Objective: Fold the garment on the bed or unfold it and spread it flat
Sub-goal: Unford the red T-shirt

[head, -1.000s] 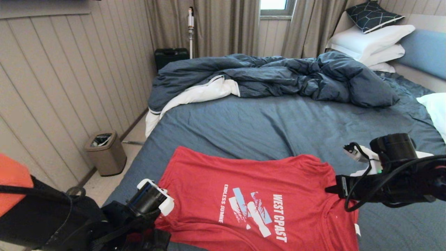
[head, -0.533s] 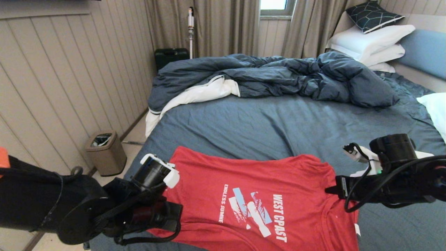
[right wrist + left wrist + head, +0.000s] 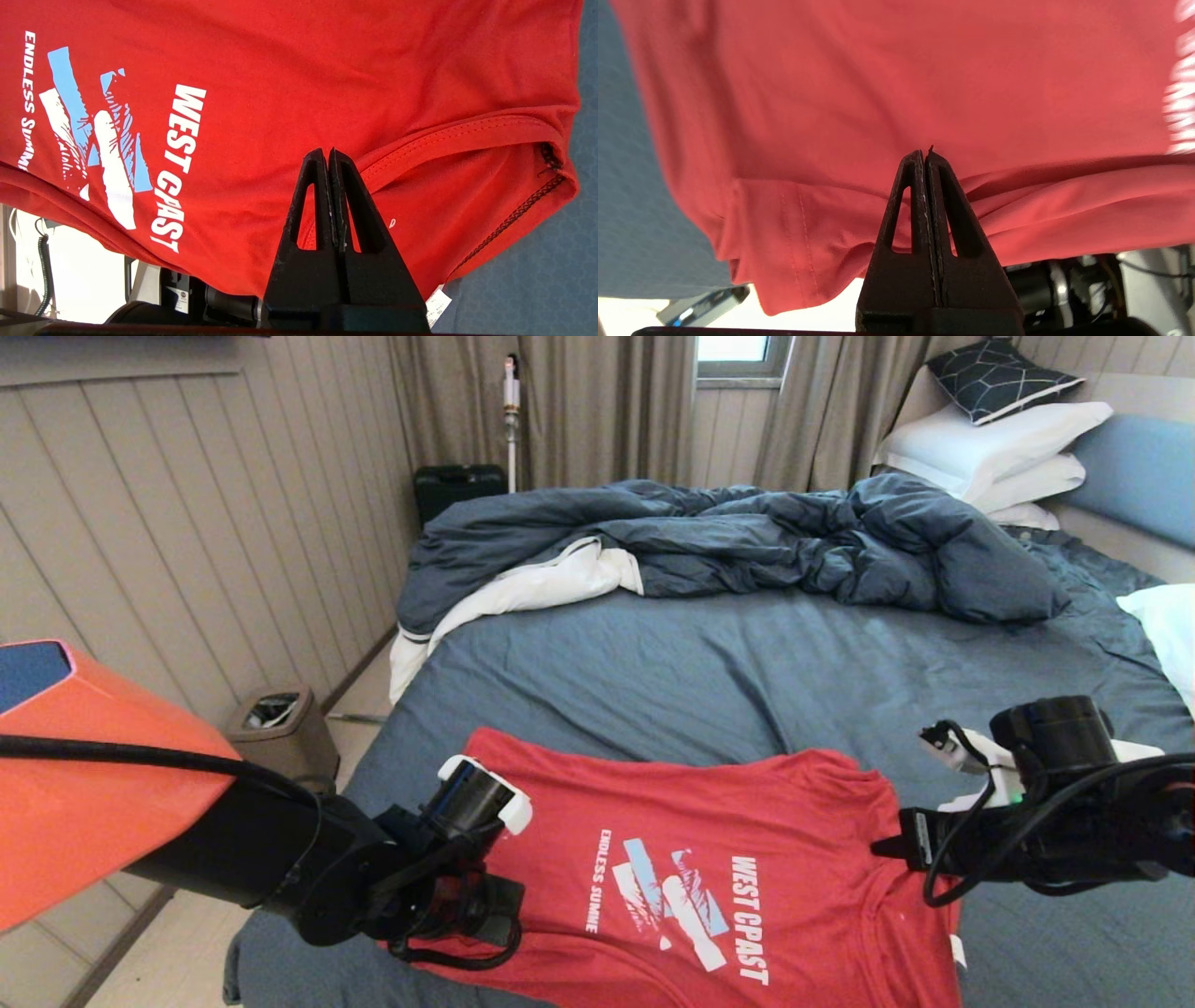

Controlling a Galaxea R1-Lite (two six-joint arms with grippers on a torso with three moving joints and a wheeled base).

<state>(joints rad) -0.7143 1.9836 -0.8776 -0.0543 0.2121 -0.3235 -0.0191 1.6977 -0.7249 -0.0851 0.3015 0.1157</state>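
Observation:
The garment, a red T-shirt with its white and light-blue print facing up, lies spread on the slate-blue sheet of the bed near the front edge, its near side drooping over that edge. My left gripper is shut above the shirt's hem end at the left. In the left wrist view the left gripper shows no cloth between its fingers, with the garment behind. My right gripper is shut at the collar end. The right wrist view shows the right gripper over the neckline seam of the garment.
A rumpled dark blue duvet with white lining lies across the back of the bed. White pillows are stacked at the headboard on the right. A small bin stands on the floor by the panelled wall at the left.
My left arm has moved a little to the right, from beside the shirt's hem end to over it. The shirt and the right arm have stayed put.

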